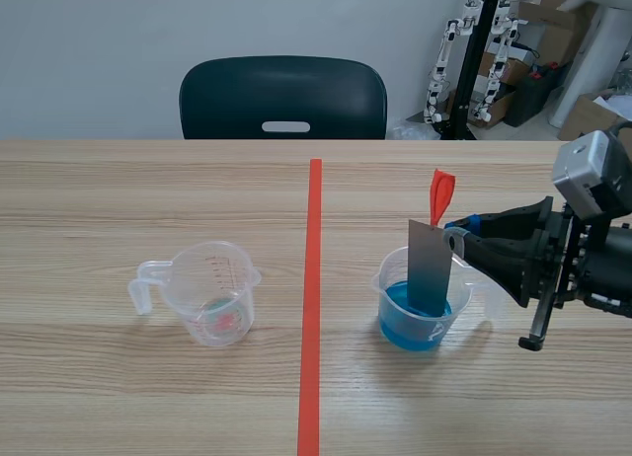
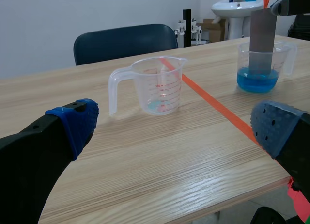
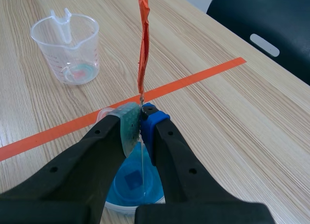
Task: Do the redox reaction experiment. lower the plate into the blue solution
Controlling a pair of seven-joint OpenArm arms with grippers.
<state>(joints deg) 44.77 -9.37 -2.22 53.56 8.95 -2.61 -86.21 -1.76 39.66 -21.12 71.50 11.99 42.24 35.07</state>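
A grey metal plate (image 1: 431,268) with an orange tag (image 1: 441,194) on top stands upright in the right beaker (image 1: 420,313), its lower end in the blue solution (image 3: 131,183). My right gripper (image 1: 459,229) is shut on the plate's top edge, just under the tag (image 3: 143,44). In the right wrist view the plate (image 3: 142,166) shows edge-on as a thin line below the pads (image 3: 127,122). My left gripper (image 2: 174,127) is open and holds nothing, near the table's front edge; the plate (image 2: 262,40) and blue beaker (image 2: 261,64) stand far ahead of it.
A clear measuring beaker (image 1: 209,293) with a coloured trace at its bottom stands left of the orange-red tape line (image 1: 313,308). A dark chair (image 1: 283,99) is behind the table. Boxes and stands are at the back right.
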